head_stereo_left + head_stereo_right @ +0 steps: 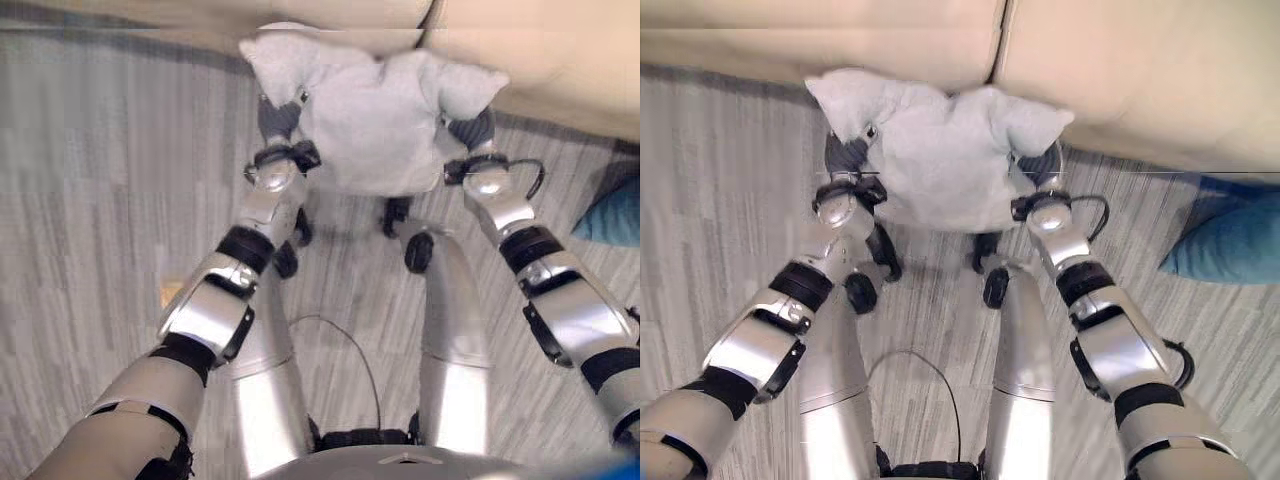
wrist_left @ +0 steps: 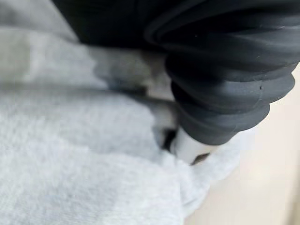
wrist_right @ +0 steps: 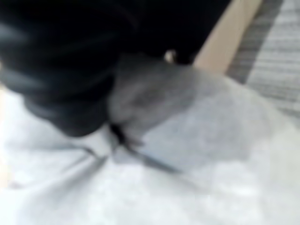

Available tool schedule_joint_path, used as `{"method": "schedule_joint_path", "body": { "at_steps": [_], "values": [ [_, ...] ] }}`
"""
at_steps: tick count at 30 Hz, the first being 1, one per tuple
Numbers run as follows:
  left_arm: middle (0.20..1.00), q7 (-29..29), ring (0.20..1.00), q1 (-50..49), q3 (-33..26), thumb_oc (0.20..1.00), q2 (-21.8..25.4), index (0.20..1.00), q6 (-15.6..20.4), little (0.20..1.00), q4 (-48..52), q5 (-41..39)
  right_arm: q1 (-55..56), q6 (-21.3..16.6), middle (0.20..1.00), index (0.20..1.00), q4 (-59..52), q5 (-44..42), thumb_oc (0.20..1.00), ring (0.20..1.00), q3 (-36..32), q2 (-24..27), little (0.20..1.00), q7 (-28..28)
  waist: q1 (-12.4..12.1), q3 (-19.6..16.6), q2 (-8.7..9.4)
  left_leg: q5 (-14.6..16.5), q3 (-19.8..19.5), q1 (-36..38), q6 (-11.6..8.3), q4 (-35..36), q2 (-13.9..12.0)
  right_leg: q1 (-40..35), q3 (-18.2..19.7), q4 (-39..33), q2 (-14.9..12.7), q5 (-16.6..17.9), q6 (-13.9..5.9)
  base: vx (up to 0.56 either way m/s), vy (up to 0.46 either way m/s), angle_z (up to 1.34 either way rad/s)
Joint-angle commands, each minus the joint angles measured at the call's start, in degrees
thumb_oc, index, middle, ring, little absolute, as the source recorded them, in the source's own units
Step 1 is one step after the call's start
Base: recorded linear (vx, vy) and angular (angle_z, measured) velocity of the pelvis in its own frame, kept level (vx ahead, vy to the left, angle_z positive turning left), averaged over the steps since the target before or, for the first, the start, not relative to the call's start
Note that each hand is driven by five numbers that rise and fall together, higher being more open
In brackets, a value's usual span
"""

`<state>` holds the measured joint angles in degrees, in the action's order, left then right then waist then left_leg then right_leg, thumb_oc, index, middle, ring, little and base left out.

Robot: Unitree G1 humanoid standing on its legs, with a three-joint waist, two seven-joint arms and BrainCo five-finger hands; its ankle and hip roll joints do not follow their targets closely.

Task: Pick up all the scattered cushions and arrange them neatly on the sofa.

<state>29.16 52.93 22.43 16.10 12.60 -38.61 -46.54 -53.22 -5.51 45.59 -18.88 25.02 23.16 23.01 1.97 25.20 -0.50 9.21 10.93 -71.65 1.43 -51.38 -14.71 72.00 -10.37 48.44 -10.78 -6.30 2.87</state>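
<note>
Pale grey cushion (image 1: 940, 160) gripped between left hand (image 1: 847, 153), right hand (image 1: 1042, 165), before beige sofa (image 1: 1120, 70)

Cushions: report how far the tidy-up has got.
Done: no cushion can be seen placed on the beige sofa yet. In hand: the grey cushion is held up between the left hand and the right hand, in front of the sofa. Left: setting it down, then the blue cushion on the floor.
</note>
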Motion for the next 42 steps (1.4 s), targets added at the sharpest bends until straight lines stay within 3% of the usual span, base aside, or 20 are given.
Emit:
{"method": "schedule_joint_path", "body": {
  "at_steps": [1,9,10,13,14,15,17,23,29,33,35,36,37,38,41,42],
  "values": [
    [0.200,-8.57,0.200,3.39,3.74,0.200,-8.26,0.200,6.67,0.200,11.65,2.02,-3.86,-6.95,0.200,0.200,-7.48,2.58,0.200,0.200,1.59,-6.13,0.200,-3.18,0.46,-6.03,-1.90,-2.15,-2.48,-0.94,-3.81,1.90,-0.07,-1.12,-0.03,0.13,0.80,-2.34,-5.90,-0.02,-0.042,0.00],
    [0.200,-11.57,0.200,-9.11,2.69,0.200,-7.22,0.200,5.72,0.200,15.72,3.07,8.21,-7.73,0.200,0.200,-12.31,4.45,0.200,0.200,0.17,-8.08,0.200,-5.49,0.40,-9.04,-1.00,-4.18,-0.18,16.02,-5.03,12.92,-0.74,-16.49,-2.01,-9.60,-0.23,-1.11,-6.38,0.05,-0.039,0.03],
    [0.200,-13.33,0.200,-14.44,2.42,0.200,-6.33,0.200,5.05,0.200,16.85,4.19,13.66,-7.62,0.200,0.200,-13.91,4.97,0.200,0.200,0.77,-8.40,0.200,-7.37,0.24,-10.37,-0.27,-4.99,1.05,24.47,-5.33,18.21,-0.55,-23.96,-2.70,-14.66,-0.30,-0.34,-6.56,0.14,-0.040,0.06],
    [0.200,-14.18,0.200,-18.20,2.14,0.200,-7.20,0.200,5.06,0.200,17.94,3.54,18.05,-7.65,0.200,0.200,-14.63,5.29,0.200,0.200,0.28,-8.74,0.200,-8.01,0.26,-10.91,0.31,-5.78,2.08,31.23,-5.74,22.09,-0.13,-30.41,-3.30,-18.31,-0.26,0.18,-6.91,0.16,-0.054,0.01],
    [0.200,-15.21,0.200,-21.44,2.00,0.200,-7.53,0.200,5.09,0.200,18.29,3.07,21.69,-7.79,0.200,0.200,-15.39,5.10,0.200,0.200,-0.32,-9.29,0.200,-8.56,0.27,-11.60,0.65,-6.38,2.81,37.50,-6.09,25.52,0.37,-36.16,-3.98,-21.43,-0.14,0.54,-7.23,0.12,-0.023,0.05],
    [0.200,-15.21,0.200,-21.44,2.01,0.200,-7.53,0.200,5.09,0.200,18.30,3.07,21.69,-7.79,0.200,0.200,-15.40,5.10,0.200,0.200,-0.32,-9.29,0.200,-8.56,0.26,-11.54,0.66,-6.40,2.83,37.60,-6.09,25.57,0.38,-36.24,-3.97,-21.46,-0.14,0.55,-7.24,0.23,-0.028,0.17],
    [0.200,-16.60,0.200,-26.00,1.59,0.200,-7.53,0.200,5.05,0.200,20.12,2.35,26.25,-7.89,0.200,0.200,-17.38,5.51,0.200,0.200,-1.33,-9.28,0.200,-9.57,0.36,-12.77,0.95,-7.36,4.18,46.14,-6.92,30.08,1.22,-44.68,-4.91,-25.88,0.47,1.27,-7.87,0.17,-0.003,0.13],
    [0.200,-19.08,0.200,-32.55,1.07,0.200,-5.62,0.200,3.95,0.200,21.32,4.35,32.29,-7.43,0.200,0.200,-19.41,6.76,0.200,0.200,-3.00,-8.13,0.200,-11.18,0.71,-15.36,1.44,-10.12,6.17,59.14,-7.63,38.02,3.20,-57.35,-5.93,-33.17,2.58,3.35,-8.50,0.12,-0.009,0.01],
    [0.200,-20.08,0.200,-35.65,0.69,0.200,-5.50,0.200,3.61,0.200,21.42,4.86,35.06,-7.60,0.200,0.200,-22.04,6.66,0.200,0.200,-4.65,-7.58,0.200,-11.10,1.35,-18.38,2.10,-10.93,7.04,65.40,-8.74,40.29,4.20,-65.49,-5.00,-39.23,4.71,3.68,-8.43,0.12,-0.031,0.06],
    [0.200,-20.74,0.200,-36.29,0.95,0.200,-5.57,0.200,3.34,0.200,21.69,5.19,36.13,-7.54,0.200,0.200,-23.59,7.76,0.200,0.200,-5.07,-6.86,0.200,-11.20,1.55,-19.71,2.74,-10.70,7.78,66.95,-9.14,39.39,4.31,-69.13,-5.95,-41.16,5.14,3.46,-8.35,0.12,-0.008,0.14],
    [0.200,-20.84,0.200,-36.06,1.54,0.200,-5.83,0.200,3.13,0.200,21.88,5.07,36.39,-7.58,0.200,0.200,-24.09,8.03,0.200,0.200,-5.25,-6.89,0.200,-10.87,1.56,-20.28,3.11,-12.03,8.20,68.10,-9.57,40.14,4.18,-70.83,-7.00,-41.97,5.37,3.61,-8.52,0.10,0.074,0.36],
    [0.200,-20.16,0.200,-35.64,2.04,0.200,-5.49,0.200,2.87,0.200,22.29,5.75,35.44,-7.43,0.200,0.200,-23.85,8.44,0.200,0.200,-4.69,-7.62,0.200,-10.08,0.35,-20.75,3.50,-11.74,5.23,70.41,-8.52,45.22,6.25,-71.55,-6.96,-41.78,5.44,4.53,-9.52,0.08,0.100,0.20],
    [0.200,-20.16,0.200,-35.62,2.04,0.200,-5.48,0.200,2.86,0.200,22.30,5.75,35.41,-7.43,0.200,0.200,-23.84,8.44,0.200,0.200,-4.70,-7.63,0.200,-10.08,0.37,-20.87,3.52,-11.91,5.23,70.29,-8.49,45.37,6.29,-71.43,-6.98,-41.89,5.43,4.66,-9.51,0.21,0.210,0.16],
    [0.200,-20.43,0.200,-35.32,2.63,0.200,-5.80,0.200,2.22,0.200,22.01,5.60,36.00,-7.43,0.200,0.200,-23.98,8.57,0.200,0.200,-5.52,-7.72,0.200,-9.90,1.12,-21.38,4.28,-12.23,7.61,71.37,-7.82,47.11,6.16,-72.01,-7.82,-40.48,5.26,4.84,-10.13,0.19,0.177,0.13],
    [0.200,-20.94,0.200,-35.74,3.08,0.200,-5.78,0.200,2.21,0.200,21.36,5.91,36.05,-7.13,0.200,0.200,-23.89,8.45,0.200,0.200,-5.80,-7.81,0.200,-10.15,1.10,-21.56,4.46,-11.04,7.81,72.92,-6.79,47.40,7.37,-72.51,-8.24,-38.99,4.42,4.68,-10.72,0.15,0.212,0.29],
    [0.200,-20.77,0.200,-35.94,2.99,0.200,-5.80,0.200,2.22,0.200,21.51,5.58,35.71,-6.90,0.200,0.200,-23.74,8.75,0.200,0.200,-5.78,-8.11,0.200,-10.05,0.71,-20.89,4.49,-9.76,8.59,73.15,-5.49,46.86,8.33,-71.74,-7.71,-34.40,2.93,6.57,-12.50,0.06,0.252,0.02]
  ]
}}
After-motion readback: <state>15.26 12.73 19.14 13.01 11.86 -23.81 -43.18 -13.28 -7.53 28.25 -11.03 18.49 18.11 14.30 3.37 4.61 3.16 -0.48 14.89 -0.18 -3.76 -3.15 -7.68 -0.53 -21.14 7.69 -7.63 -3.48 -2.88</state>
